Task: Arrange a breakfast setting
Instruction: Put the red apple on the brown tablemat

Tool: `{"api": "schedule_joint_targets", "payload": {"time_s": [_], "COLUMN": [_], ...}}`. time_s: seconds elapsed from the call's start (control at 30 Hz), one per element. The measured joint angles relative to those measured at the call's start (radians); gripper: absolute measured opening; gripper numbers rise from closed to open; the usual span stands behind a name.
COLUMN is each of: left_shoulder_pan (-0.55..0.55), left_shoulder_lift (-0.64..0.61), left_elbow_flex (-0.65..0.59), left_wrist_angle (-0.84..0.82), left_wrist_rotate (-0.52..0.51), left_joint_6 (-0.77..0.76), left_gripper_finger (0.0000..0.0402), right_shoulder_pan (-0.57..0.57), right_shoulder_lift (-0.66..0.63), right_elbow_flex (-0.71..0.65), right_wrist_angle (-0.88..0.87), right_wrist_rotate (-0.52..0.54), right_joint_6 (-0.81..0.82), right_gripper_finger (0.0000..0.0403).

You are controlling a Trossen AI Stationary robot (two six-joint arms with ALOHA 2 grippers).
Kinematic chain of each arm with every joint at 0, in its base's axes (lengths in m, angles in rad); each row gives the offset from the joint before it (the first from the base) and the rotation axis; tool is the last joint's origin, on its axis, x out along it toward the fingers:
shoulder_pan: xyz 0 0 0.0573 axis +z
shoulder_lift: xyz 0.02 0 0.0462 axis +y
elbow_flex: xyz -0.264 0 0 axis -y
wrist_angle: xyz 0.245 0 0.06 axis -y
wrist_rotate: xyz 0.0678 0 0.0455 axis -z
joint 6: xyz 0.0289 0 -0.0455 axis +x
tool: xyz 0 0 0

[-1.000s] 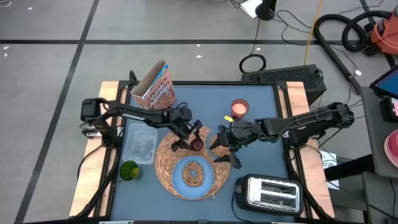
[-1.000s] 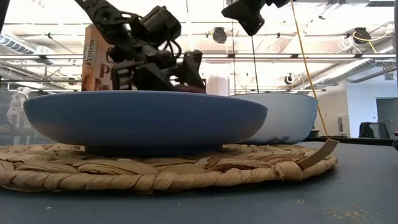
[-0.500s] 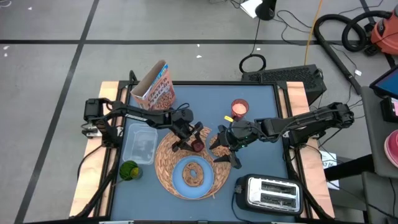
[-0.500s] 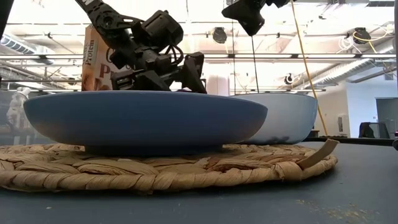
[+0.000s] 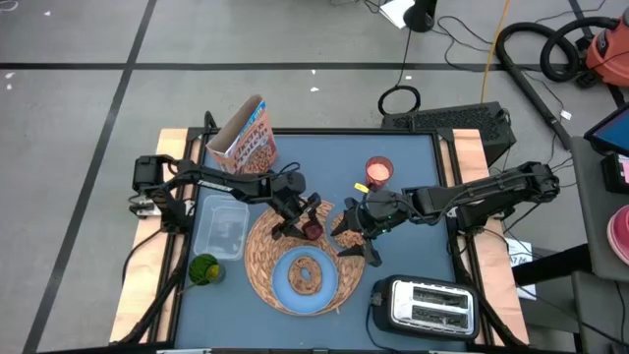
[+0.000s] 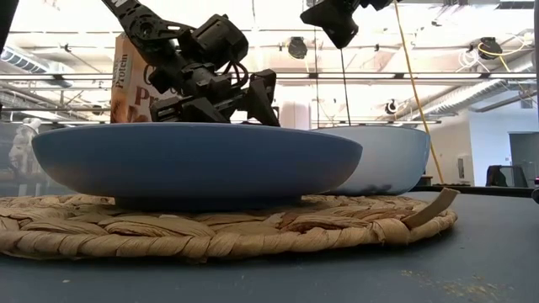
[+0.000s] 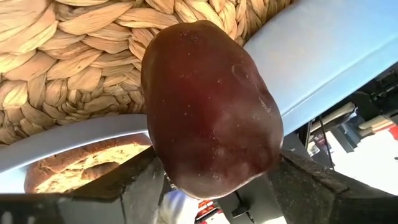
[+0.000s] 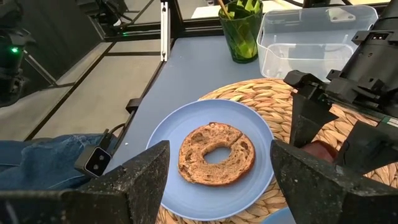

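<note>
The left gripper (image 5: 303,218) hangs low over the round woven straw placemat (image 5: 257,251), at about twelve o'clock from the light-blue plate (image 5: 280,283). Its jaws stand partly open, one on each side of the small dark-red item (image 7: 211,109), which fills the left wrist view; whether the pads press it or have just let go cannot be told. In the high view that dark-red item sits on the placemat just beyond the plate's rim.

The brown ring-shaped bread (image 8: 217,152) lies flat in the middle of the plate, and the plate rests on the placemat.

The right gripper (image 5: 359,241) hovers at roughly two o'clock from the plate, fingers apart and holding nothing.

The orange-brown cereal box (image 5: 247,141) stands at about eleven o'clock on the table, well apart from the plate. In the low view the word "Protein" runs down its edge, above large letters mostly hidden by the arm.

A clear open container (image 5: 220,229) sits at nine o'clock from the placemat, a green cup (image 5: 204,268) near it. A red-topped glass (image 5: 378,171) stands at one o'clock, and the chrome-and-black toaster (image 5: 425,304) at four o'clock.
</note>
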Motion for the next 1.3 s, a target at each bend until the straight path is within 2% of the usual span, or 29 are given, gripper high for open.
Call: {"api": "schedule_joint_targets", "payload": {"time_s": [0.3, 0.57, 0.87, 1.07, 1.3], "left_shoulder_pan": [0.000, 0.000, 0.000, 0.000, -0.001], "left_shoulder_lift": [0.000, 0.000, -0.009, -0.030, -0.113], "left_elbow_flex": [0.000, 0.000, 0.000, 0.000, 0.000], "left_wrist_angle": [0.000, 0.000, 0.006, 0.034, 0.025], "left_wrist_rotate": [0.000, 0.001, 0.063, 0.040, -0.120], "left_joint_6": [0.022, 0.048, 0.116, 0.158, 0.213], "left_gripper_finger": [0.0324, 0.0328, 0.0328, 0.0328, 0.0328], "right_shoulder_pan": [0.000, 0.000, 0.000, 0.000, 0.000], "right_shoulder_lift": [0.000, 0.000, 0.000, 0.000, 0.000], "right_elbow_flex": [0.000, 0.000, 0.000, 0.000, 0.000], "right_wrist_angle": [-0.001, -0.002, -0.002, -0.002, -0.001], "right_wrist_rotate": [0.000, 0.000, 0.000, 0.000, 0.000], "right_joint_6": [0.000, 0.000, 0.000, 0.000, 0.000], "right_gripper_finger": [0.0270, 0.0270, 0.0270, 0.0270, 0.0270]}}
